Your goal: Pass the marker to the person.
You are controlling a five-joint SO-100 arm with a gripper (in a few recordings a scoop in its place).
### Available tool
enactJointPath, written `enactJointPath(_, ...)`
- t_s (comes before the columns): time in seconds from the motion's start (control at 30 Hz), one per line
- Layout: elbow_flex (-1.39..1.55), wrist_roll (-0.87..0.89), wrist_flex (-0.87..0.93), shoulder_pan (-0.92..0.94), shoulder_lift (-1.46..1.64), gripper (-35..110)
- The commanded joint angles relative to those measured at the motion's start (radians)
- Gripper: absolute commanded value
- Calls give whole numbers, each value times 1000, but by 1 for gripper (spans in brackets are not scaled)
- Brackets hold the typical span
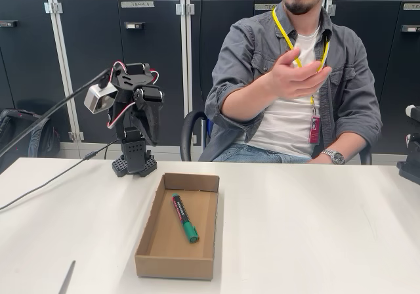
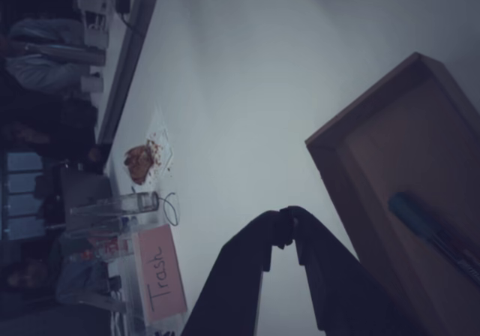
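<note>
on white table (image 1: 315, 228), marker (image 1: 184, 218) lies lengthwise in box (image 1: 148, 241), cap nearest camera.

Readable: "Trash", handwritten on a pink sign (image 2: 160, 274) in the wrist view, lying sideways in the frame. Cabinet door labels (image 1: 137, 4) in the fixed view are faint, but one seems to read "TEAM". Marker (image 1: 184, 218) barrel print is illegible.
</note>
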Motion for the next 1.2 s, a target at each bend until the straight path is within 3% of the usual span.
enactJointPath(0.0,-109,35,5,-35,-75,-5)
enactJointPath(0.27,-212,-26,9,-123,-287,-5)
enactJointPath(0.57,-215,-390,-63,-195,-405,-5)
enactJointPath(0.83,-224,-746,48,-245,-423,-5)
enactJointPath(1.03,-212,-739,258,-268,-423,-5)
enactJointPath(1.17,-161,-689,299,-284,-419,-5)
